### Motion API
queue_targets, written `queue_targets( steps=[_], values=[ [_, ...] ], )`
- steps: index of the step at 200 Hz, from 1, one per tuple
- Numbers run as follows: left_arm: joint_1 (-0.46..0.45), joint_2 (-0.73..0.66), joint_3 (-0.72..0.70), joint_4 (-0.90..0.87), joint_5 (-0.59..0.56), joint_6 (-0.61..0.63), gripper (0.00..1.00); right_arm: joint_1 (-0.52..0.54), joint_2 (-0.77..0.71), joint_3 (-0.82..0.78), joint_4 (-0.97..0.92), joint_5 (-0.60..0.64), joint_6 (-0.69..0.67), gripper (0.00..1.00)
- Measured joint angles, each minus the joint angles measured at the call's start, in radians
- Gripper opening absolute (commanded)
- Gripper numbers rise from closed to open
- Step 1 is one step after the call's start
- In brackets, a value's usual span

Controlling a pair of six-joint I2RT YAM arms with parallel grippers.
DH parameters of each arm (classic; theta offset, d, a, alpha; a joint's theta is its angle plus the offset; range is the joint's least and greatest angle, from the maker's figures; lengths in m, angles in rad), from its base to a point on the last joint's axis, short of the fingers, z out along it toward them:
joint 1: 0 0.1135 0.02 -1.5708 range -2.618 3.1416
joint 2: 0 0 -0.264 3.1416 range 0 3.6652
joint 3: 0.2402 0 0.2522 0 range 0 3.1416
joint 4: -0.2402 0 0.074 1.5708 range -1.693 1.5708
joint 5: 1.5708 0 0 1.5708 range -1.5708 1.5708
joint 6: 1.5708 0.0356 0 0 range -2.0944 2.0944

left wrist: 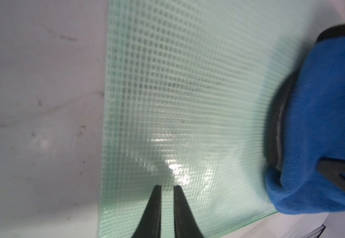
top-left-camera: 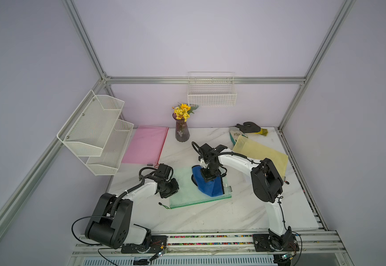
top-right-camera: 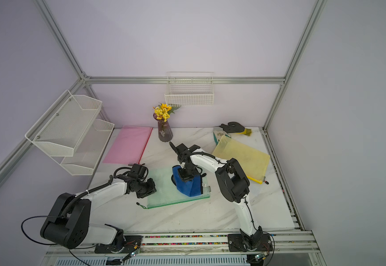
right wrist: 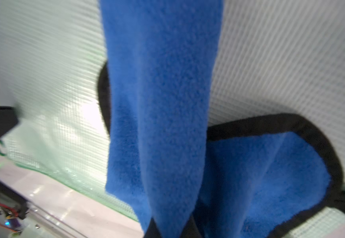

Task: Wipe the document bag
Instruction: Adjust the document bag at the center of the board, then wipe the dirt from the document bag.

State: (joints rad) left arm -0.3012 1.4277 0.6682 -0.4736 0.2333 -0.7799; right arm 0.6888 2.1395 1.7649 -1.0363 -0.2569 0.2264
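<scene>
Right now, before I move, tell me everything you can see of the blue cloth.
The blue cloth looks like plush microfibre with a black bound edge. The right gripper is shut on its upper fold, so it hangs tent-like, its lower part draped on the green mesh document bag. In the right wrist view one rounded corner lies flat on the bag. Nothing else visibly touches it.

open marble (top-left-camera: 210, 218) near front, vase (top-left-camera: 182, 132) behind document bag (top-left-camera: 187, 194)
</scene>
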Motion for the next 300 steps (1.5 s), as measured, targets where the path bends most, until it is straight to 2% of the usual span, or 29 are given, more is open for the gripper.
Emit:
queue_targets(
  steps=[28, 62, 85, 101, 117, 134, 154, 179, 193, 221, 256, 280, 300],
  values=[
    [0.006, 0.005, -0.003, 0.004, 0.015, 0.011, 0.05, 0.008, 0.055, 0.228, -0.007, -0.075, 0.042, 0.00],
    [0.006, 0.005, -0.006, 0.013, 0.022, 0.014, 0.00, 0.062, 0.305, 0.569, 0.035, -0.163, 0.103, 0.00],
    [0.007, 0.007, -0.005, 0.014, 0.025, 0.014, 0.00, 0.105, 0.484, 0.694, 0.050, -0.220, 0.129, 0.00],
    [0.007, 0.010, -0.006, 0.014, 0.030, 0.013, 0.00, 0.117, 0.545, 0.705, 0.056, -0.277, 0.140, 0.00],
    [0.006, 0.013, -0.004, 0.018, 0.035, 0.014, 0.00, 0.116, 0.489, 0.611, 0.077, -0.247, 0.134, 0.00],
    [0.007, 0.020, -0.002, 0.021, 0.043, 0.013, 0.00, 0.091, 0.339, 0.365, 0.108, -0.192, 0.125, 0.00],
    [0.007, 0.033, 0.007, 0.029, 0.054, 0.008, 0.00, 0.008, 0.146, 0.103, 0.071, -0.079, 0.118, 0.00],
    [0.007, 0.048, 0.012, 0.048, 0.069, -0.003, 0.00, -0.105, 0.007, -0.025, -0.009, 0.091, 0.071, 0.00],
    [0.008, 0.056, 0.015, 0.059, 0.078, -0.013, 0.00, -0.125, -0.041, -0.051, -0.050, 0.132, 0.035, 0.00],
    [0.008, 0.082, 0.025, 0.099, 0.107, -0.039, 0.00, -0.029, -0.089, -0.032, -0.113, 0.086, -0.021, 0.00],
    [0.014, 0.127, 0.041, 0.167, 0.150, -0.096, 0.00, 0.132, -0.086, -0.002, -0.031, -0.136, 0.018, 0.00],
    [0.045, 0.171, 0.040, 0.262, 0.218, -0.165, 0.00, 0.154, -0.082, -0.097, 0.083, -0.231, 0.085, 0.00],
    [0.073, 0.209, 0.032, 0.369, 0.273, -0.239, 0.00, 0.135, -0.077, -0.212, 0.124, -0.228, 0.125, 0.00]
  ],
)
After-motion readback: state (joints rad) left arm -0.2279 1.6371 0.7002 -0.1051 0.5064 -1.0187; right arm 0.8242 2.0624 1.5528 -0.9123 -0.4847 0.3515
